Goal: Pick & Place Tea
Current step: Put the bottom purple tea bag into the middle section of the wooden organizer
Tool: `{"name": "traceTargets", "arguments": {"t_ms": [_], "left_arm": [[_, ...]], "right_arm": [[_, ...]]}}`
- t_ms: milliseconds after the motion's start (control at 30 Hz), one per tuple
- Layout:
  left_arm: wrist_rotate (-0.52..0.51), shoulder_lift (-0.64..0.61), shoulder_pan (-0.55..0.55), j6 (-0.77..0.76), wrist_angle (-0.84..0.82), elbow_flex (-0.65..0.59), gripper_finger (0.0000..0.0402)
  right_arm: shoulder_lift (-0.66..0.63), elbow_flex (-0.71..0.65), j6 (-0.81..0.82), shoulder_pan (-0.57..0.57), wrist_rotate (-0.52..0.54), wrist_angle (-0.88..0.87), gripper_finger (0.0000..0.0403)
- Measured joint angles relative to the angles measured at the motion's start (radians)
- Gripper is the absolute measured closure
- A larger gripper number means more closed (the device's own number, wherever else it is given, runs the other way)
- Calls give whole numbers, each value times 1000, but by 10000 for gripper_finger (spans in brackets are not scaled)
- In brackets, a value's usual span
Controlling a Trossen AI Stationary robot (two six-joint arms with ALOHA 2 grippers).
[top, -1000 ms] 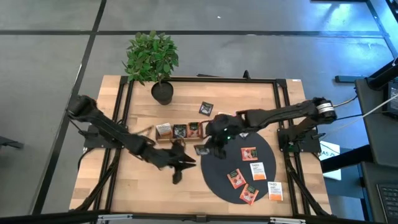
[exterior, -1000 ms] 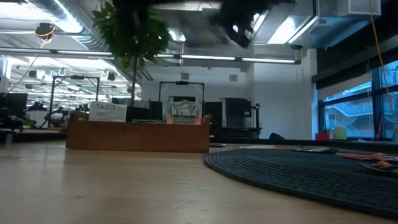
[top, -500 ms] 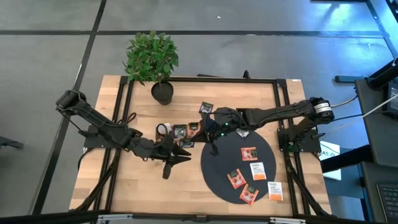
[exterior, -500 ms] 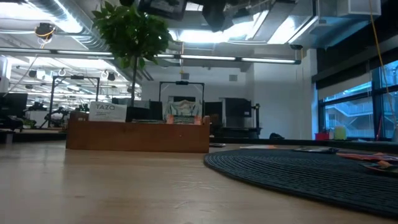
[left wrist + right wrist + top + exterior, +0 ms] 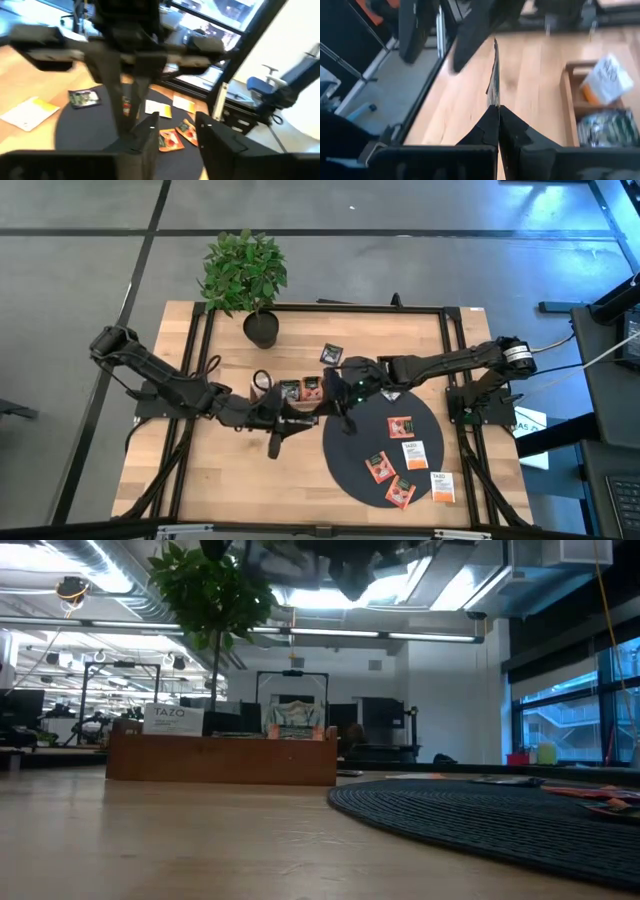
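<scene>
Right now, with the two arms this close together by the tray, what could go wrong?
The right fingers pinch only the edge of a thin tea sachet, so it could slip or twist out. The left fingers, standing apart, sit very near the right arm over the middle of the table, so the arms might bump. A knock there would be too high to nudge the wooden tray.

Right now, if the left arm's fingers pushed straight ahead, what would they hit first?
Probably the right gripper, holding a tea sachet, close ahead of the left gripper over the black mat; depth is unclear.
</scene>
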Motion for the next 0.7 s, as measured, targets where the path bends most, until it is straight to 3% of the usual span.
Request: {"name": "traceTargets", "arguments": {"t_ms": [167, 333, 433, 600, 700], "left_arm": [[8, 0, 33, 0, 0, 0, 213], [87, 0, 44, -2, 0, 0, 170], [151, 0, 41, -3, 0, 0, 162], [128, 0, 66, -94, -4, 2, 164], [174, 0, 101, -104, -11, 2, 170]], "right_arm": [[0, 0, -3, 0, 0, -125, 399], [0, 0, -2, 0, 0, -187, 399], [-1, 0, -1, 0, 0, -194, 399], [-2, 0, 1, 0, 1, -173, 399], [-2, 0, 0, 0, 1, -151, 399]]}}
